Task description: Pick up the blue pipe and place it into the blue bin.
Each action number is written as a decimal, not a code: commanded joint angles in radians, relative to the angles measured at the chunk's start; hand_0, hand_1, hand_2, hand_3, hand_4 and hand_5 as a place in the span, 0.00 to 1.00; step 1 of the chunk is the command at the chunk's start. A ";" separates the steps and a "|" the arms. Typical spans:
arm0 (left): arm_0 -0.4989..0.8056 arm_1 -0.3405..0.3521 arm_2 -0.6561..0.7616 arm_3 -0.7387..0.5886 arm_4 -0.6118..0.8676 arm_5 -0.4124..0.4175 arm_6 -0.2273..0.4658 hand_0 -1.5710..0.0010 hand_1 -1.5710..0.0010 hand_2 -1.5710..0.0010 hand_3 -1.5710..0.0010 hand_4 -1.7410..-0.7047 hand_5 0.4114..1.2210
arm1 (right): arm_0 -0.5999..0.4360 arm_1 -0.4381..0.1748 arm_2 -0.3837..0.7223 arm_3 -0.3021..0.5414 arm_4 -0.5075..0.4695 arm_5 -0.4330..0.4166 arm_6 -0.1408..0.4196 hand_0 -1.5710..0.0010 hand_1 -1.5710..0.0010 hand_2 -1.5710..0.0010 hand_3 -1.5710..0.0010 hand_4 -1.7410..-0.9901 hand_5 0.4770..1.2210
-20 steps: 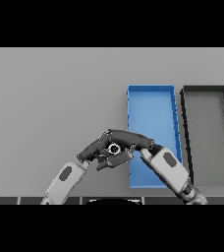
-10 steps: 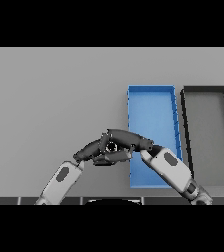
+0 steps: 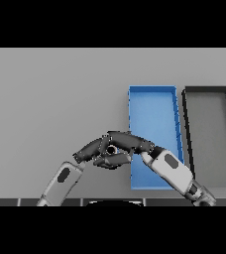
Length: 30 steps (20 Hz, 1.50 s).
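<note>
The blue pipe cannot be made out; only a small ring-like end (image 3: 112, 149) shows between the hands, near the table's front edge, just left of the blue bin (image 3: 152, 99). This looks like the grasp step (carrying rightward over the rim follows). The right hand (image 3: 127, 142) curls over that spot; whether it clamps anything, I cannot tell. The left hand (image 3: 92, 149) meets it, fingers fairly straight.

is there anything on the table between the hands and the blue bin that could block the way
Nothing visible does. The right hand and left hand meet just left of the blue bin, with only bare table there. The blue pipe itself cannot be made out.
</note>
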 commanded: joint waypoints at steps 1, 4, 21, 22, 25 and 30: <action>0.011 0.010 0.011 -0.009 0.021 -0.011 -0.002 0.97 0.97 0.97 0.97 0.82 0.25 | -0.008 0.003 -0.004 0.010 -0.008 -0.003 0.001 0.00 0.00 0.00 0.00 0.33 1.00; 0.013 -0.005 0.019 -0.010 0.044 -0.013 0.039 0.98 0.98 0.99 0.98 0.82 0.20 | -0.014 0.010 0.001 0.008 -0.028 -0.018 0.006 0.00 0.00 0.00 0.00 0.34 1.00; 0.045 -0.010 -0.003 -0.018 0.030 -0.012 0.069 1.00 1.00 1.00 1.00 0.80 0.11 | -0.448 -0.178 -0.349 0.063 -0.562 -0.294 0.199 0.00 0.00 0.00 0.00 0.02 0.86; 0.044 0.002 0.005 -0.018 0.029 -0.012 0.062 1.00 1.00 1.00 1.00 0.81 0.10 | -0.489 -0.198 -0.372 0.112 -0.541 -0.321 0.213 0.00 0.00 0.00 0.00 0.01 0.85; 0.053 0.005 0.002 -0.039 0.041 -0.022 0.075 1.00 1.00 1.00 1.00 0.80 0.10 | -0.506 -0.216 -0.413 0.238 -0.463 -0.347 0.209 0.00 0.00 0.00 0.00 0.01 0.88; 0.045 0.001 0.020 -0.023 0.050 -0.017 0.089 1.00 1.00 1.00 1.00 0.81 0.10 | -0.371 -0.260 -0.469 0.364 -0.378 -0.333 0.255 0.00 0.00 0.00 0.00 0.00 0.86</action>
